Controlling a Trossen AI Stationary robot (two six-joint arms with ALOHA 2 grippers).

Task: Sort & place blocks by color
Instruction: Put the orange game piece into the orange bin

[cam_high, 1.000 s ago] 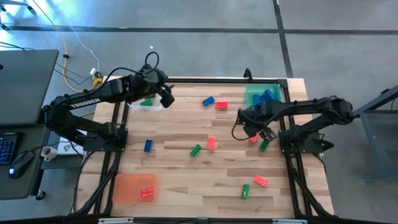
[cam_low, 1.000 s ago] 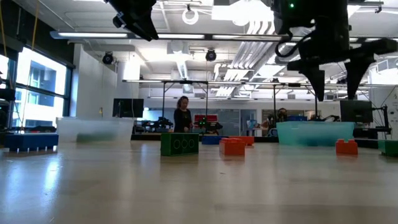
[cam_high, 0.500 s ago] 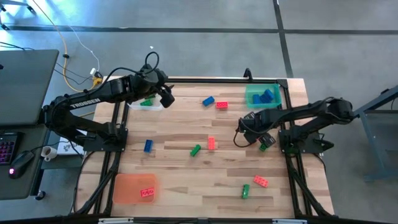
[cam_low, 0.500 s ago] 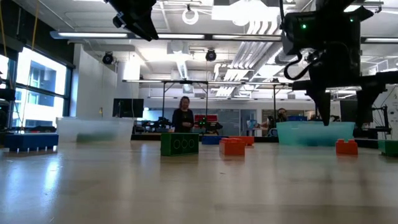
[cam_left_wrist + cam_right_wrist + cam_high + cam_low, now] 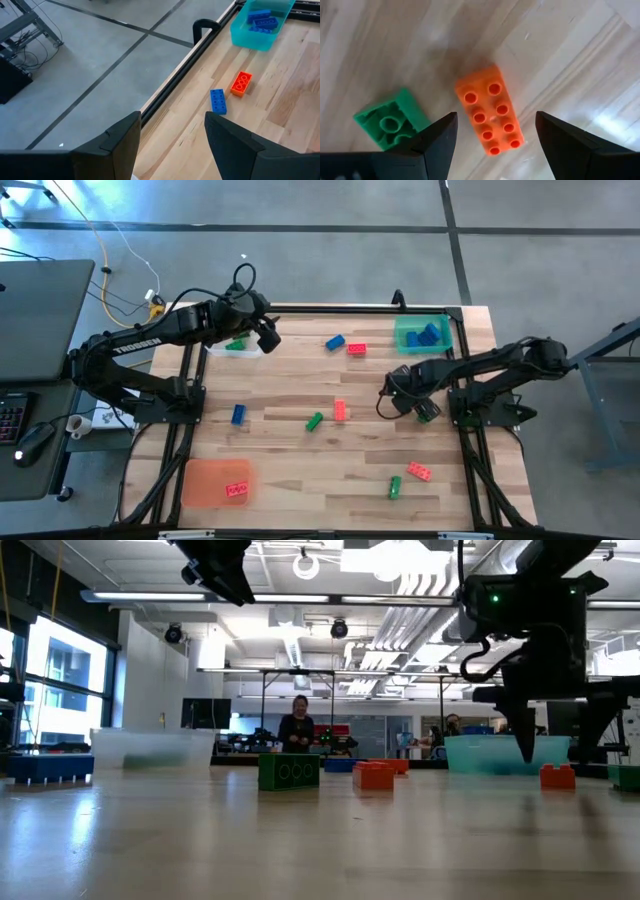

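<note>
- Here, at the table's near-left corner in the high view, an orange tray (image 5: 214, 482) holds one red brick (image 5: 236, 491).
- The left gripper (image 5: 268, 336) hangs in the air over the far-left part of the table, beside a clear tray (image 5: 252, 351) with a green brick (image 5: 236, 344) in it; its fingers stand apart and hold nothing.
- Loose on the wood lie a blue brick (image 5: 238, 414), a blue and red pair (image 5: 335, 342) near the far edge, and a green brick (image 5: 314, 421) beside a red one (image 5: 340, 410) at the centre.
- The right gripper (image 5: 410, 402) is low over the table, jaws spread on either side of an orange-red brick (image 5: 490, 116), not closed on it; an upturned green brick (image 5: 391, 121) lies just beside.
- Blue bricks (image 5: 428, 334) fill the teal tray (image 5: 402, 330) at the far right.
- A green brick (image 5: 394, 487) and a red brick (image 5: 419, 471) lie near the front right.
</note>
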